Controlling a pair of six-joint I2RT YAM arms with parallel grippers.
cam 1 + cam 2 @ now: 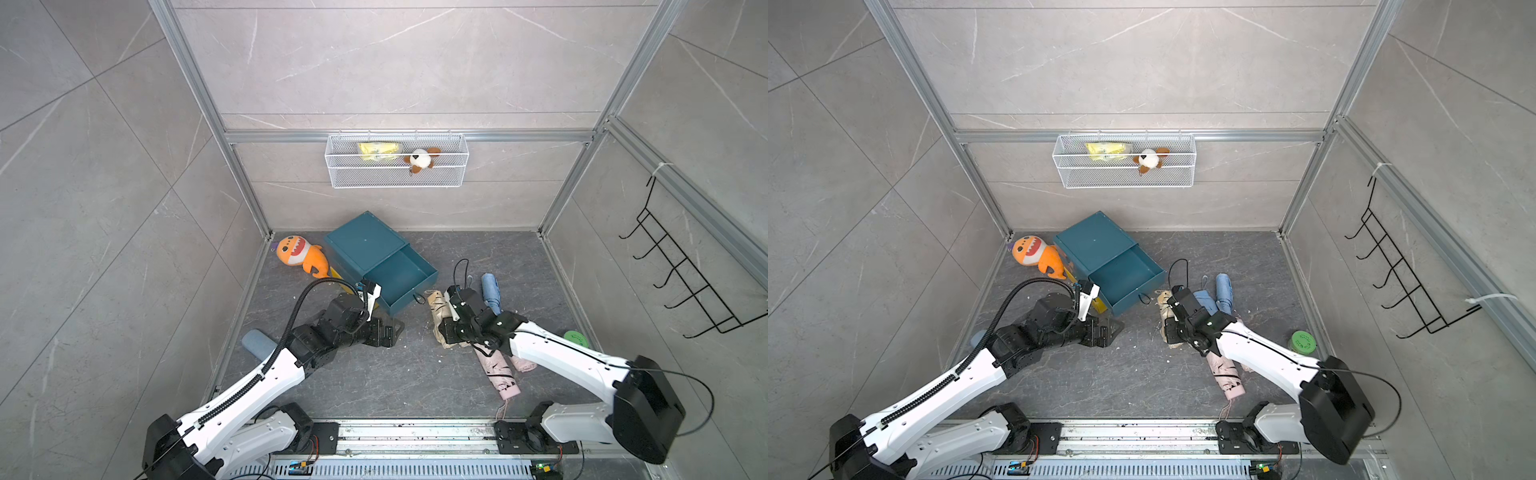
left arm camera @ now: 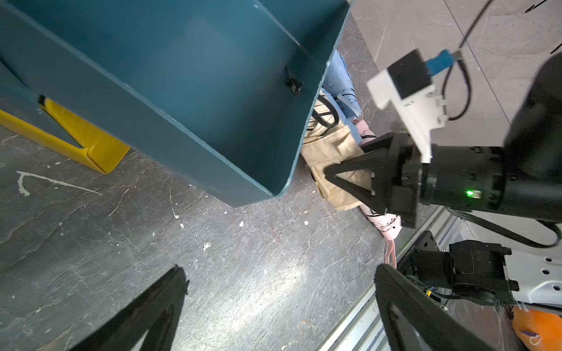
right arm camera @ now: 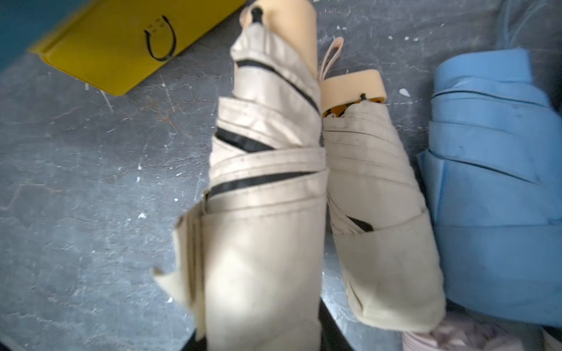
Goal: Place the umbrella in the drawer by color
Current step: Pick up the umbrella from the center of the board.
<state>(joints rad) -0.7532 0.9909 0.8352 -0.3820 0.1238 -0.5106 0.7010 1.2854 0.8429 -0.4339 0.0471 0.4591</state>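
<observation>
Right tool (image 2: 343, 159) grips the beige umbrella (image 3: 264, 188) narrowly; left tool (image 2: 278, 270) gapes wide, holding nothing.

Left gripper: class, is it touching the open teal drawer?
Apart. The left wrist view shows bare floor between the open left gripper and the nearest corner of the drawer.

Two beige umbrellas (image 3: 264, 212); two plush toys (image 1: 297, 253)

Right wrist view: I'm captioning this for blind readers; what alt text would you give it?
A folded beige umbrella fills the middle, close to the camera, with a second beige umbrella beside it on the dark stone floor. A folded blue umbrella lies next to those, and a yellow drawer front shows beyond them.
</observation>
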